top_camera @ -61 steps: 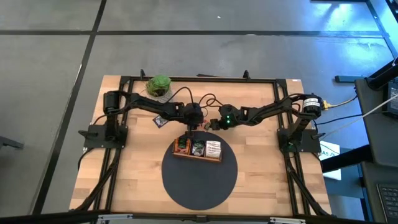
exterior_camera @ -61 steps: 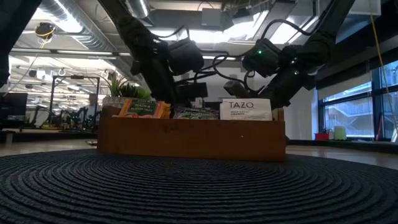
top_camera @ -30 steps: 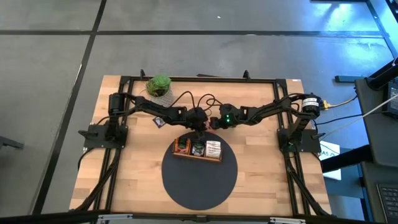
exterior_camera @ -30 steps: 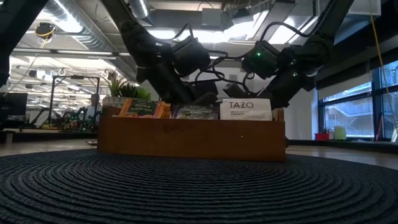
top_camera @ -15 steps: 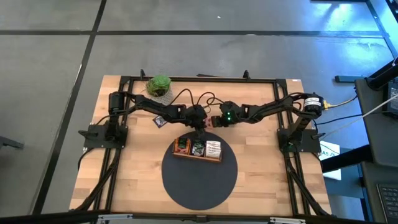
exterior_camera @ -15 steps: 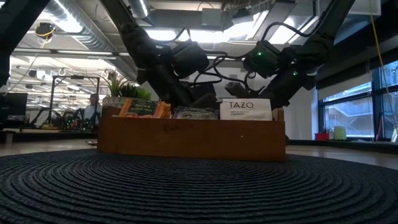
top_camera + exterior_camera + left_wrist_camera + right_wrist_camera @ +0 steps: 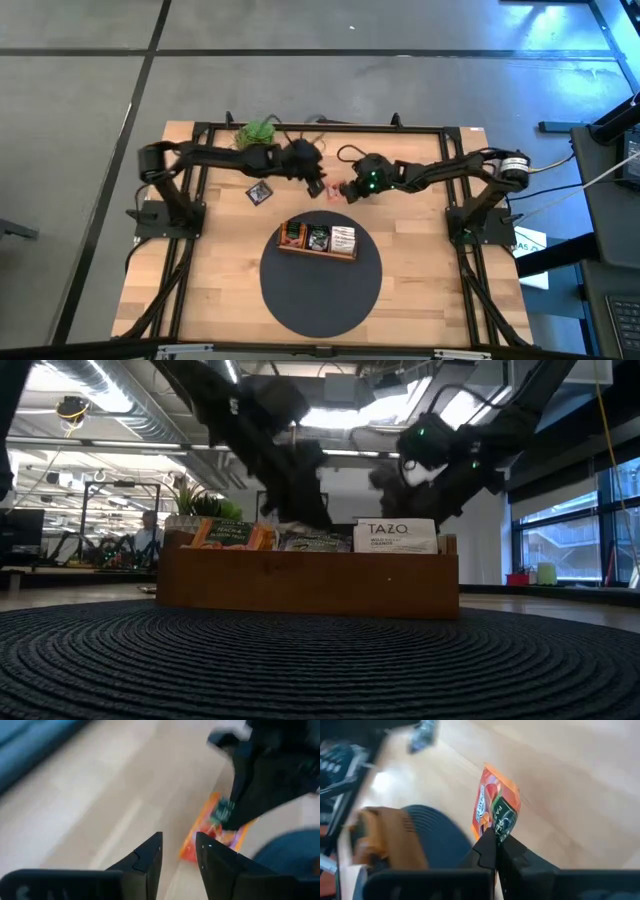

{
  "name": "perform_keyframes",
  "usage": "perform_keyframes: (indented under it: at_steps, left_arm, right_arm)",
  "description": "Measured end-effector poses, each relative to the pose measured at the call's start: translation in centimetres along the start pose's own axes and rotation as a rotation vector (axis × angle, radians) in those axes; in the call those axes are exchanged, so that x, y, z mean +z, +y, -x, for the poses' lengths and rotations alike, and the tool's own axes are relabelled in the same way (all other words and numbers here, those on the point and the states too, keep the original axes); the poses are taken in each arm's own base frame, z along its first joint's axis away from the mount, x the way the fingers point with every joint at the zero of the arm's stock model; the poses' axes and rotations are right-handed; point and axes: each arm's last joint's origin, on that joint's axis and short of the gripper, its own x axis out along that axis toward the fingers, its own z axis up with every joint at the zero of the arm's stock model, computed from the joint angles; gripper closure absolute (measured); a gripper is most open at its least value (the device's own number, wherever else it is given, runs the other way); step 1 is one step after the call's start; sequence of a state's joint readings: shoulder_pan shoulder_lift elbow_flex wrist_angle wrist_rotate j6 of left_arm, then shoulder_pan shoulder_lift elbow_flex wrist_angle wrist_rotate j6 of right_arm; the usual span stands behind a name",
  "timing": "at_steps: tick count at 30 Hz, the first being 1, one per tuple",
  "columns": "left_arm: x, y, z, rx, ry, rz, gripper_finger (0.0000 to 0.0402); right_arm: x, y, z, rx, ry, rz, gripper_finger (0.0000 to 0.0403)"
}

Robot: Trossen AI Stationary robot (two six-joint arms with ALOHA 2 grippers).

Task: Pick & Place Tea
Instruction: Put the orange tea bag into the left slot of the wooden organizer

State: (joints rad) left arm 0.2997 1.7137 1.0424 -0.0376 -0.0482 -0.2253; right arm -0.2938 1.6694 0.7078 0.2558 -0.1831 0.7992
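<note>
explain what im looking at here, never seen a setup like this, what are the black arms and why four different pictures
These are two robot arms bolted to a wooden table, each ending in a two-finger claw. One camera looks straight down from above, one sits at table height, and one rides on each wrist.

On the table lies a round dark mat with a wooden tray holding tea packets. A small plant stands at the far edge, and a loose dark packet lies on the wood.

The right claw is shut on an orange tea packet, pinching its edge above the table. The left claw is open and empty beside it, facing that same packet.
</note>
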Motion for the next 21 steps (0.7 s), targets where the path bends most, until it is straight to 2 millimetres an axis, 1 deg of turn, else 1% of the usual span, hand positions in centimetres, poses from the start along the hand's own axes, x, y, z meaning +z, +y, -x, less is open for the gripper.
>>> perform_keyframes:
  at_steps: [3,6,9,11,13,15,17,21]
  left_arm:
    - [1.8,0.2,2.7,-0.017,-0.089,0.027,0.0288]
    - [2.8,-0.1,5.1,-0.062,-0.139,0.083,0.0288]
    - [3.6,-0.9,7.2,-0.158,-0.183,0.102,0.0288]
    - [3.8,-1.5,8.3,-0.218,-0.198,0.105,0.0288]
    - [3.9,-2.2,9.0,-0.258,-0.208,0.111,0.0288]
    - [3.9,-2.9,9.7,-0.285,-0.208,0.135,0.0288]
    - [3.8,-3.8,9.9,-0.318,-0.208,0.162,0.0288]
    - [3.3,-5.3,10.1,-0.361,-0.181,0.181,0.0288]
  right_arm:
    - [0.9,1.0,1.7,0.064,-0.033,0.114,0.0398]
    - [1.7,2.6,3.8,0.127,-0.044,0.228,0.0398]
    - [2.7,4.6,6.0,0.104,0.006,0.365,0.0399]
    - [3.2,6.5,7.4,0.082,0.068,0.479,0.04]
    - [3.4,8.4,8.7,0.067,0.142,0.593,0.04]
    - [3.9,10.5,10.0,0.08,0.179,0.688,0.0401]
    - [4.3,12.3,11.1,0.099,0.19,0.743,0.0401]
    - [4.8,15.1,12.6,0.143,0.173,0.8,0.0401]
